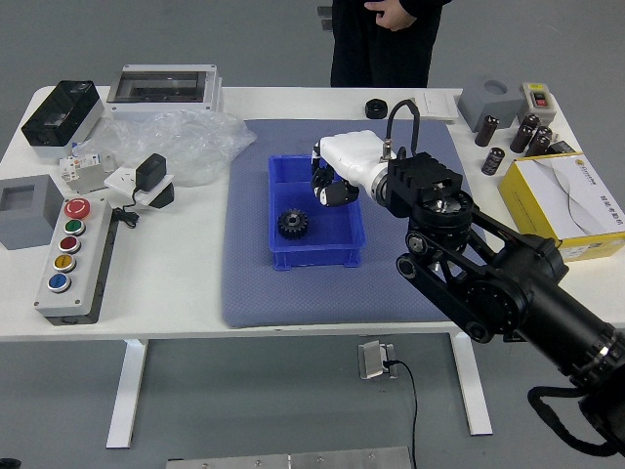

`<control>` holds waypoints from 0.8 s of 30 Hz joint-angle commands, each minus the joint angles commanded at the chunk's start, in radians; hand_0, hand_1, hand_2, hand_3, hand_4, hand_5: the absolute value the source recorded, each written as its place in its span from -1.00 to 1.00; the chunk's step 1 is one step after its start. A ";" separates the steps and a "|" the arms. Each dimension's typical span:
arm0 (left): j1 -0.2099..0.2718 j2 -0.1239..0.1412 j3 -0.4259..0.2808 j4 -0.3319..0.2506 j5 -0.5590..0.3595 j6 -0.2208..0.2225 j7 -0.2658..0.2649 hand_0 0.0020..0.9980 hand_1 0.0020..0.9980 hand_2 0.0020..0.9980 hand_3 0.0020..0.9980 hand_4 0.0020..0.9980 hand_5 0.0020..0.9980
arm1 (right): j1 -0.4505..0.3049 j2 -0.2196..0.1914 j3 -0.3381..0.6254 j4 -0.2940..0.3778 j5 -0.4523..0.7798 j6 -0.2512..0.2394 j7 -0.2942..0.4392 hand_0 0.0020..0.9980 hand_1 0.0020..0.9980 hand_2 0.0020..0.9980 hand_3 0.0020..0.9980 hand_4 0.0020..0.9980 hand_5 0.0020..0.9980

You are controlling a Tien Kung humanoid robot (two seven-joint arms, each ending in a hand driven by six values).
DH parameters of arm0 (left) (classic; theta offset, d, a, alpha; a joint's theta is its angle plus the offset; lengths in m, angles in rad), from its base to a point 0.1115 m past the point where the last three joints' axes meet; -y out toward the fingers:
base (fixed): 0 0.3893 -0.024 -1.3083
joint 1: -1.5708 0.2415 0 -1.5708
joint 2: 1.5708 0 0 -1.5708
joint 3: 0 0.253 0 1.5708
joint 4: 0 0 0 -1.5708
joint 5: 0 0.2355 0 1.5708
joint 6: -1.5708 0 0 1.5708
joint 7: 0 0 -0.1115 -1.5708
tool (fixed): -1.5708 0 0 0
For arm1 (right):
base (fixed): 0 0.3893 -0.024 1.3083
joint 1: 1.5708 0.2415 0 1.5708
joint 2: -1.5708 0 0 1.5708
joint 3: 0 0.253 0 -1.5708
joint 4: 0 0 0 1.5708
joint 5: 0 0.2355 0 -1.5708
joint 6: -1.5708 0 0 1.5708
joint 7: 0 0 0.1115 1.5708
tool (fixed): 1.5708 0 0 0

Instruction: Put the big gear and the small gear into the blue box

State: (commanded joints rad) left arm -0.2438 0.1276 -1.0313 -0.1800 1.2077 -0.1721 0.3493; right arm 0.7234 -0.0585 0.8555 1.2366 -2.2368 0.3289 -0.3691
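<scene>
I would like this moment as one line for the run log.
right hand: above blue box, grip unclear | black gear: inside box | person's hand: away from table

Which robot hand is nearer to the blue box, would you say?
Right: the right hand reaches over the blue box; the left hand is out of view.

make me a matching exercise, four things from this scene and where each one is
1. gear
2. right hand
3. button panel
4. person

A. standing beyond the far edge of the table
B. lying in the blue box
C. near the table's left end
D. above the right part of the blue box

Pairs: 1-B, 2-D, 3-C, 4-A
</scene>
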 joint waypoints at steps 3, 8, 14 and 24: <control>0.001 0.001 0.000 0.000 0.002 0.000 0.001 0.65 0.56 0.55 0.50 0.32 -0.25 | 0.001 0.008 0.005 -0.009 0.010 0.009 0.003 0.47 0.38 0.62 0.85 0.50 -0.25; 0.002 0.001 0.001 0.000 0.003 -0.001 0.001 0.65 0.56 0.55 0.50 0.32 -0.25 | 0.004 0.010 0.021 -0.012 0.020 0.021 0.012 0.70 0.61 0.87 1.00 0.71 -0.11; 0.002 0.002 0.002 0.000 0.003 -0.002 0.001 0.65 0.56 0.55 0.50 0.32 -0.25 | 0.005 0.004 0.039 0.000 0.020 0.030 0.012 0.75 0.64 0.89 1.00 0.78 -0.05; 0.002 0.006 0.001 0.000 0.001 0.000 0.000 0.65 0.56 0.55 0.50 0.32 -0.25 | -0.054 -0.099 0.184 0.117 0.035 0.004 0.017 0.72 0.58 0.79 0.90 0.73 -0.05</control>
State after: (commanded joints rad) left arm -0.2414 0.1340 -1.0308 -0.1800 1.2091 -0.1719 0.3498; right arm 0.6694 -0.1576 1.0399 1.3537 -2.2013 0.3329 -0.3521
